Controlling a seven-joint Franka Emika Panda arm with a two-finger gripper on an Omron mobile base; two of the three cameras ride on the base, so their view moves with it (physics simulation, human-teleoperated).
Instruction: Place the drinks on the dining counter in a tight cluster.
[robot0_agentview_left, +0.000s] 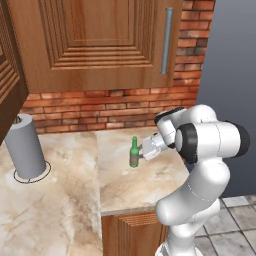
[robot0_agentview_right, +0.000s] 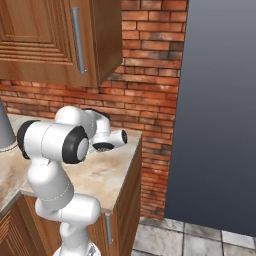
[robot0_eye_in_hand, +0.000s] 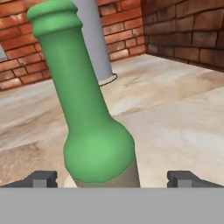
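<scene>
Green bottle (robot0_agentview_left: 134, 153) upright on the marble desk (robot0_agentview_left: 125, 185), hand (robot0_eye_in_hand: 112, 178) wide open, fingertips (robot0_eye_in_hand: 41, 178) flanking its base without gripping, grey cylinder (robot0_agentview_left: 26, 147) at nine o'clock

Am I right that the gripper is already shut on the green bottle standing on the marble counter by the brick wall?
Not shut: the hand view shows the gripper open, fingertips either side of the green bottle. It does stand on the marble counter.

The glass bottle (robot0_eye_in_hand: 94, 127) stands upright on the worktop (robot0_agentview_left: 125, 185), between the spread jaws. The paper towel roll (robot0_agentview_left: 26, 147) stands well beyond it on the same worktop, before the brick wall (robot0_agentview_left: 110, 107).
</scene>
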